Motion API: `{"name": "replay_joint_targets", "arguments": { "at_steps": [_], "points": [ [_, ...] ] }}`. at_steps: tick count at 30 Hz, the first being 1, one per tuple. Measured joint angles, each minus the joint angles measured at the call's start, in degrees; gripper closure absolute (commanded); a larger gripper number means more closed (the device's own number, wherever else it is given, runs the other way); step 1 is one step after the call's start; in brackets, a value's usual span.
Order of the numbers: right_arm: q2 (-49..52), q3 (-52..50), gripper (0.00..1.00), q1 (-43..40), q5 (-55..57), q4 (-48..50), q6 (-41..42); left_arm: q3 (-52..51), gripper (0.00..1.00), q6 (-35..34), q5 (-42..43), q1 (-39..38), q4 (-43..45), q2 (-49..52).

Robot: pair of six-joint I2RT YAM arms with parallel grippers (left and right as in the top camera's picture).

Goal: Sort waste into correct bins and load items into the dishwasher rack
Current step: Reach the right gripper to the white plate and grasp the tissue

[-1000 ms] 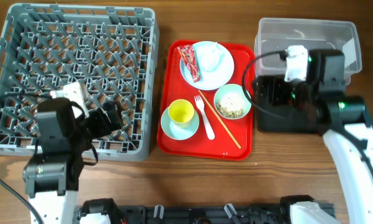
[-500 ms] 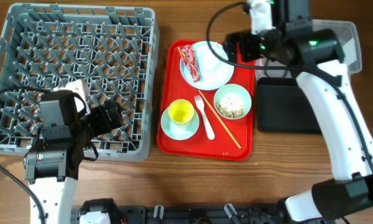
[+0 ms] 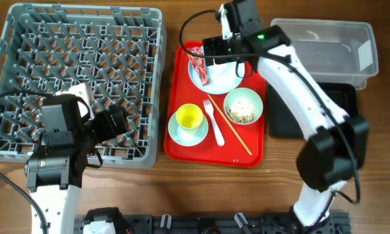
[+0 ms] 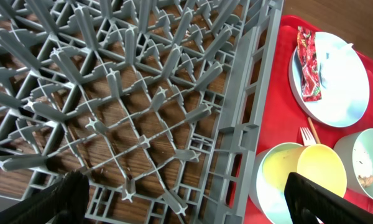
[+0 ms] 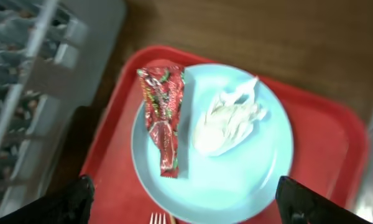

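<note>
Fingers on the left gripper (image 4: 186, 199) are wide apart with nothing between them. The dishwasher rack (image 4: 143, 124) is right under and ahead of them, pegs bare, nothing loaded. The red serving tray (image 4: 280, 124) starts just past the outer fingertip.

Right gripper (image 5: 189, 199): fingers also spread wide and empty, hovering over the pale blue plate (image 5: 236, 186).
- Snack wrapper (image 5: 163, 118) lies flat ahead of the rack-side fingertip, near the plate's edge. My read is thin, slick foil that weighs almost nothing and will likely skate on the glaze, so pinch across its narrow width.
- Tissue (image 5: 227, 121) is ahead of the gap between the fingers, just beside the wrapper and not touching it. It's soft, crumpled and standing proud, so it's the easier grab: pinch the raised peak.
- The plate is rigid and smooth. Take it by the rim once it's cleared.

Containers, from overhead:
- Yellow cup (image 3: 189, 116) sits inside the pale blue bowl (image 3: 175, 134).
- Fork (image 3: 216, 123) and chopstick (image 3: 237, 133) lie loose on the tray.
- Green bowl (image 3: 243, 106) holds the rice scraps.
- Clear tub (image 3: 318, 25) and black tray (image 3: 279, 127), beyond the fingers' far side, both look empty.
</note>
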Motion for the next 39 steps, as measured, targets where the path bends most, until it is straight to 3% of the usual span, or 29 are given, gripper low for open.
{"name": "replay_joint_targets", "arguments": {
  "at_steps": [5,13,28,39],
  "points": [
    [4.96,0.00,0.07,0.00,0.52,0.42,4.63,0.00,0.00,0.00,0.00,0.00,-0.02,0.00],
    [10.36,0.00,0.23,0.00,1.33,1.05,11.76,0.00,0.00,0.00,0.00,0.00,-0.52,0.00],
    [14.95,0.00,0.32,0.00,1.99,2.16,18.53,0.00,0.00,0.00,0.00,0.00,-0.87,0.00],
    [15.39,0.00,0.60,0.00,3.91,2.75,19.98,0.00,0.00,0.00,0.00,0.00,-0.87,0.00]
  ]
}}
